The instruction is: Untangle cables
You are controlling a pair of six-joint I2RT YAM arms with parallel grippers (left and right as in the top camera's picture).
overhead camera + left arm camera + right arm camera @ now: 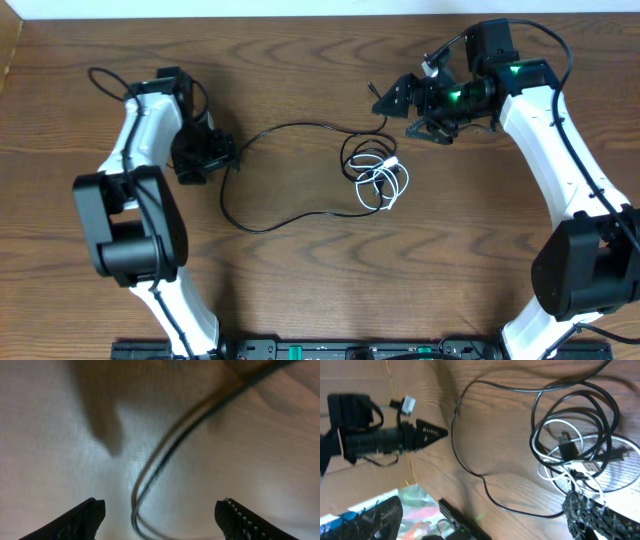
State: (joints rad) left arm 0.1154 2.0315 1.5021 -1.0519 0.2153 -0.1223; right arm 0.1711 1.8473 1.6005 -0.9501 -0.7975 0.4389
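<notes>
Cables (376,172) tangled mid-bench (300,60), clear of edges. One black cord (262,226) loops out to left hand (225,158), spread around it. Right hand (408,115) spread, empty, near tangle.

Overhead, the light is bright and even. The tabletop (300,290) grain is crisp, shadows by the arms are soft, and a green lamp (515,68) glows on the right arm. The left wrist view is out of focus: the black cable (165,455) blurs into a soft double line, glare whitens the wood, and a dark shadow (100,415) hangs above. The right wrist view is sharp on the cables (566,449) but blurred at its lower left.
</notes>
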